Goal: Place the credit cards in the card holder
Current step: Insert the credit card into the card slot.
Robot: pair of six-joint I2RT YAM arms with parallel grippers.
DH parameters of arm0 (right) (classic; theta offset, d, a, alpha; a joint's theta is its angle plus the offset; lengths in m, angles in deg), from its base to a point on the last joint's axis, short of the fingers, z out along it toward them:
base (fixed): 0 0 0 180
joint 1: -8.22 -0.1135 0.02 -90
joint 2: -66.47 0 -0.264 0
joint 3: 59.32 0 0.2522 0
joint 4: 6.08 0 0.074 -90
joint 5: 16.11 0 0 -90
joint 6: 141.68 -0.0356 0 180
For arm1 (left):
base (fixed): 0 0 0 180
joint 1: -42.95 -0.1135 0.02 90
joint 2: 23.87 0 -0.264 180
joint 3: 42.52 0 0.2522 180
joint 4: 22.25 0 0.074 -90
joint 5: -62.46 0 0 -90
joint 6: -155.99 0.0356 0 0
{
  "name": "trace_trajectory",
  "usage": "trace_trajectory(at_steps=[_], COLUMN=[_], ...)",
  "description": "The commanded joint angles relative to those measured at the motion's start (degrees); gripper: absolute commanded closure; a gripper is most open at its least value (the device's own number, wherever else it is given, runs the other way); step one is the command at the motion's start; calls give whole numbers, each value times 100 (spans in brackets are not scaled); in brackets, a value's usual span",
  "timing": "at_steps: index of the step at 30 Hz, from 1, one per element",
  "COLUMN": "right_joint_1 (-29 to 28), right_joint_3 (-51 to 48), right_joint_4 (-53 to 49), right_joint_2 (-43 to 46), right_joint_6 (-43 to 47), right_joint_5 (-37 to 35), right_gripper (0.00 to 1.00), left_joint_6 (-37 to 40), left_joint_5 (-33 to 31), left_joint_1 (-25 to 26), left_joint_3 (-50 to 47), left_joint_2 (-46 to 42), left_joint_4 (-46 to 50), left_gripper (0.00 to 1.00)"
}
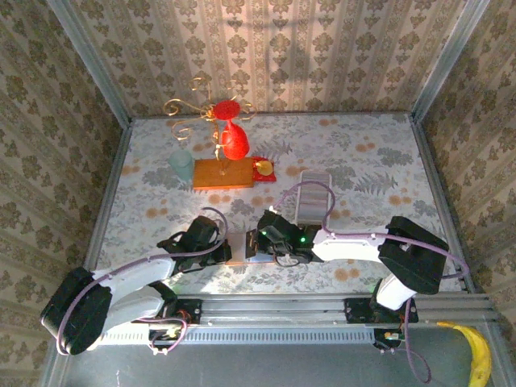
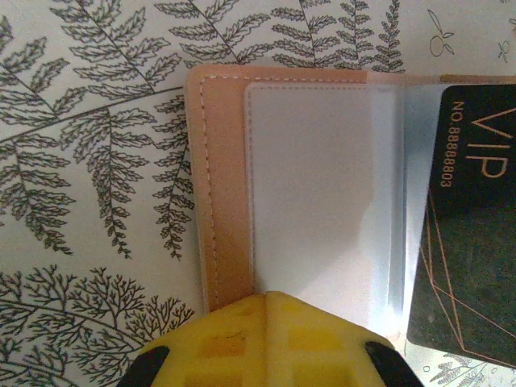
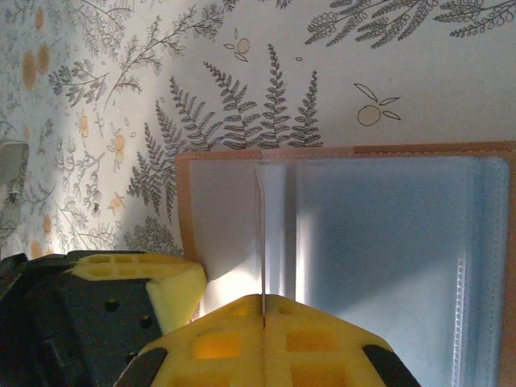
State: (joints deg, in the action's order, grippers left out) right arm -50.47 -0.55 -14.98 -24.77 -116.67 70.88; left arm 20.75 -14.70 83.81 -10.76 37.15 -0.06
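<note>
The card holder [image 1: 239, 244] lies open on the patterned tablecloth between the two arms, tan leather [image 2: 220, 185] round clear plastic sleeves [image 3: 387, 242]. My right gripper [image 3: 264, 300] is shut on a black credit card marked VIP [image 2: 472, 226]. The card stands on edge over the holder's sleeves and looks like a thin line [image 3: 261, 234] from the right wrist. My left gripper [image 2: 270, 297] is shut, its yellow fingertips [image 3: 137, 278] resting at the holder's near corner. In the top view the left gripper [image 1: 223, 247] and right gripper [image 1: 260, 242] flank the holder.
A long white tray [image 1: 315, 193] lies just behind the right gripper. Further back stand an orange wooden block [image 1: 226, 173], a red glass [image 1: 234, 141], a gold wire stand [image 1: 197, 109] and a pale cup [image 1: 181, 165]. A banana [image 1: 480, 355] lies off the table at the near right.
</note>
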Motion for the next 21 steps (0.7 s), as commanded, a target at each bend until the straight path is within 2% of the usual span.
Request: trace_trajectory(at_steps=[1, 5, 21], right_joint_1=[-37, -29, -28], right_joint_3=[-89, -187, -379], right_joint_4=[45, -68, 664], right_joint_2=[-57, 62, -228], right_joint_6=[-135, -31, -492], right_joint_5=[-412, -600, -306], right_gripper=[100, 100, 100], left_joint_6=[-67, -84, -109], left_joint_5=[-80, -94, -106], left_joint_1=[48, 62, 71], left_joint_3=[-170, -182, -209], left_joint_2=[-11, -11, -37], left_joint_4=[151, 124, 106], left_gripper=[100, 100, 100])
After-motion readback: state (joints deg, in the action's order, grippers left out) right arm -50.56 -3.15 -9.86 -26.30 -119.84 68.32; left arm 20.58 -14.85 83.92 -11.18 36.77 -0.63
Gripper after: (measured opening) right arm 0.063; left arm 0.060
